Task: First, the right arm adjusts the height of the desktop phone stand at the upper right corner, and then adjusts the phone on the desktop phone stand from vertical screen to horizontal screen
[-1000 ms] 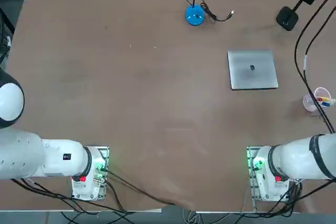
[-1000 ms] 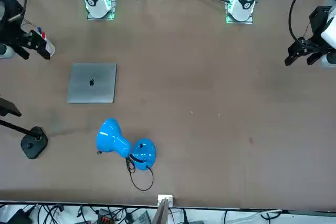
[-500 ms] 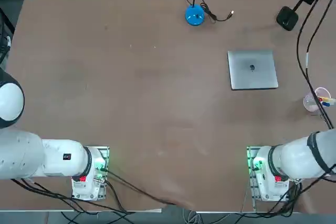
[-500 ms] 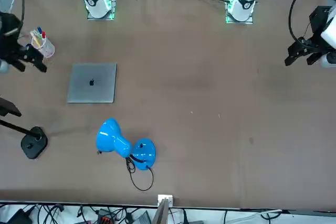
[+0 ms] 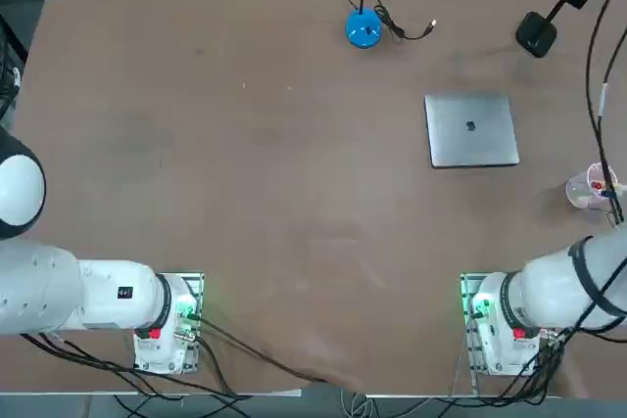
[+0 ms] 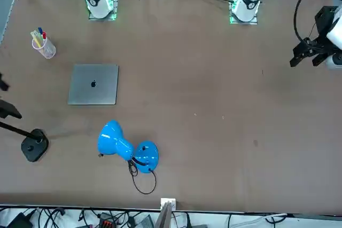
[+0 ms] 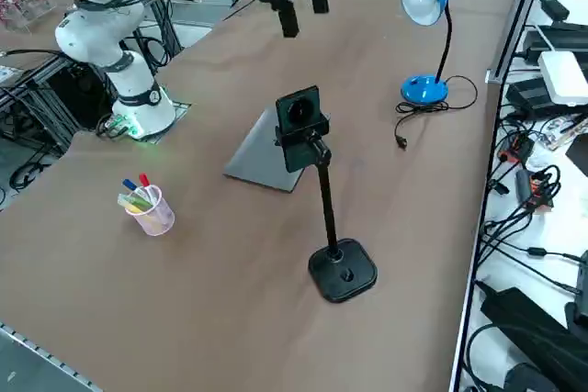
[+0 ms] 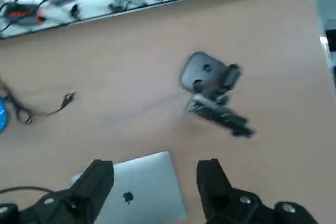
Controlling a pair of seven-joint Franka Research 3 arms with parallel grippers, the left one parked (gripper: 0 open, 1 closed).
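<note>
standing near the table's upper right corner: our phone stand [image 7: 342, 271], base flat on the table
phone: a dark slab [image 7: 300, 126] at the head of the pole, above the base
right gripper: we have it [image 8: 156, 167] open, its fingers apart with nothing between the tips
reach: we see the stand and phone out beyond the fingertips, clear of both
laptop: closed [image 5: 471, 130], just beside the stand in our top view
pen cup: on the right [image 5: 590, 187], nearer our arm's base than the laptop

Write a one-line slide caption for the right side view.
Open black gripper hovering near the black round-cornered phone stand, beside a grey laptop.
</note>
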